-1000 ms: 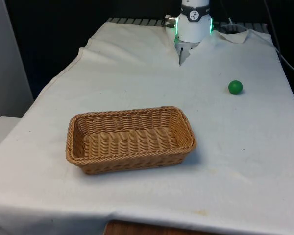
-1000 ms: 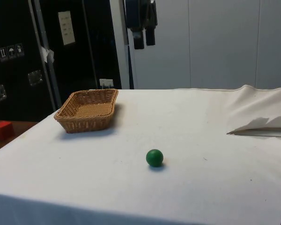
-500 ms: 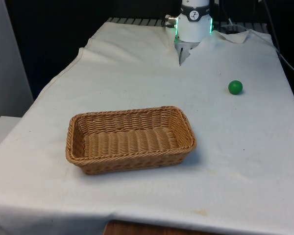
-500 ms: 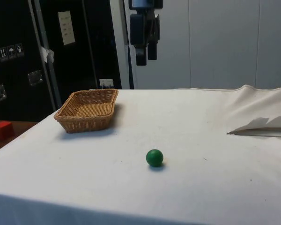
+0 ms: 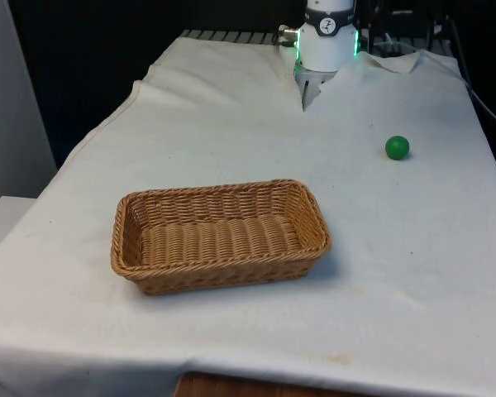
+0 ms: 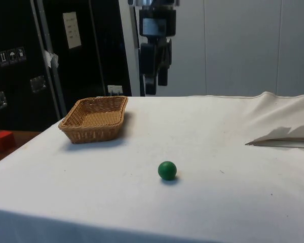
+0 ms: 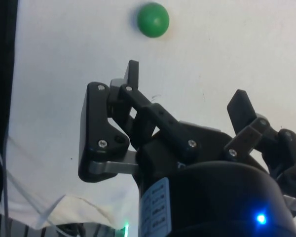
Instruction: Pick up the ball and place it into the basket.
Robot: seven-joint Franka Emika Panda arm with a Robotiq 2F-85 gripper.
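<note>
From my seat the basket (image 5: pixel 220 235) looks like woven wicker, tan and ribbed, with a rough, matt weave and a braided rim. The ball (image 5: pixel 397 147) looks smooth and evenly green, with a soft matt sheen, perhaps rubber or plastic, and I see it the same way in the side view (image 6: pixel 167 170). The desk (image 5: pixel 231 141) is under a white cloth, matt and slightly creased, while the claw (image 7: pixel 187 101) looks like black moulded plastic with a dull finish and small metal screws.
</note>
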